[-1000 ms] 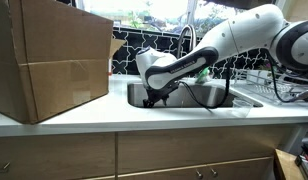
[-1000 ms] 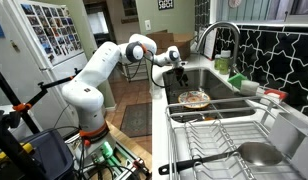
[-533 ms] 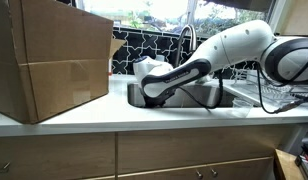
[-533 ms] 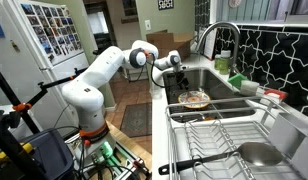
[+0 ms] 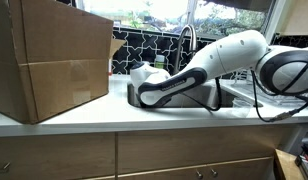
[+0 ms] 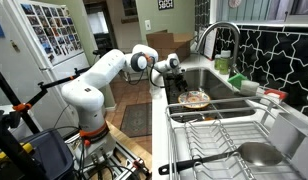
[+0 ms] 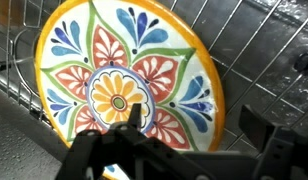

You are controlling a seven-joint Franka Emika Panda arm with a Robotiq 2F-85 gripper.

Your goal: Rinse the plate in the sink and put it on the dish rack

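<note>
The plate (image 7: 124, 75) is painted with a bright flower pattern and a yellow rim. It lies on a wire grid in the sink and fills most of the wrist view. In an exterior view it shows as a small disc (image 6: 195, 99) on the sink floor. My gripper (image 7: 194, 120) is open, just above the plate's lower right edge, with one fingertip (image 7: 134, 115) over the plate and the other beyond the rim. In an exterior view the gripper (image 6: 175, 76) is down at the sink's near end. The counter edge mostly hides it in the sink (image 5: 209, 100).
A wire dish rack (image 6: 219, 135) with a large metal spoon (image 6: 259, 155) stands beside the sink and also shows in an exterior view (image 5: 269, 85). A faucet (image 6: 219, 35) arches over the sink. A large cardboard box (image 5: 54, 60) stands on the counter.
The arm has lowered and reached deeper into the sink, bringing the gripper down close to the plate. The plate has not moved.
</note>
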